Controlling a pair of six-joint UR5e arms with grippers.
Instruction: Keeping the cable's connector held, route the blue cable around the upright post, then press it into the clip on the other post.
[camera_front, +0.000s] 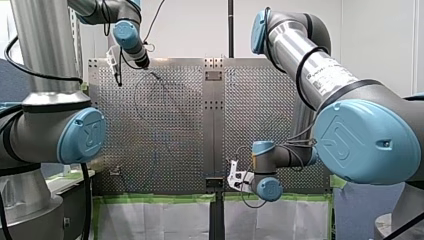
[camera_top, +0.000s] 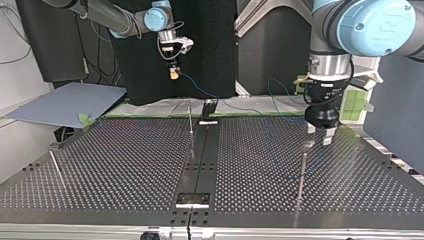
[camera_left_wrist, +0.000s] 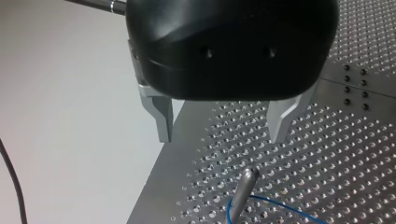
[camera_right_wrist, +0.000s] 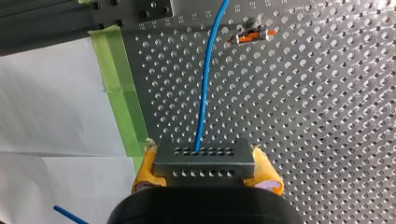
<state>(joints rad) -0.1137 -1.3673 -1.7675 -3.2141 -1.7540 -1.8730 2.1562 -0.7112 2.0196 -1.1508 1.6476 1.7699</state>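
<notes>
My right gripper (camera_right_wrist: 205, 170) is shut with its yellow pads on the grey connector block (camera_right_wrist: 205, 153). The blue cable (camera_right_wrist: 208, 79) runs from the block out over the perforated table. In the top view this gripper (camera_top: 173, 74) hangs high just left of the middle, and the cable (camera_top: 200, 87) trails down from it. My left gripper (camera_left_wrist: 223, 123) is open, metal fingers (camera_left_wrist: 161, 116) wide apart, just above the tip of an upright post (camera_left_wrist: 246, 179). A loop of blue cable (camera_left_wrist: 266, 201) lies at that post's base. In the top view my left gripper (camera_top: 318, 131) is over the right post (camera_top: 302, 167).
A thin post (camera_top: 190, 117) stands mid-table and another (camera_top: 55, 167) at the top view's left. A small fixture with orange parts (camera_right_wrist: 250, 35) sits ahead of my right gripper. Green tape (camera_right_wrist: 122, 93) lines the table's edge.
</notes>
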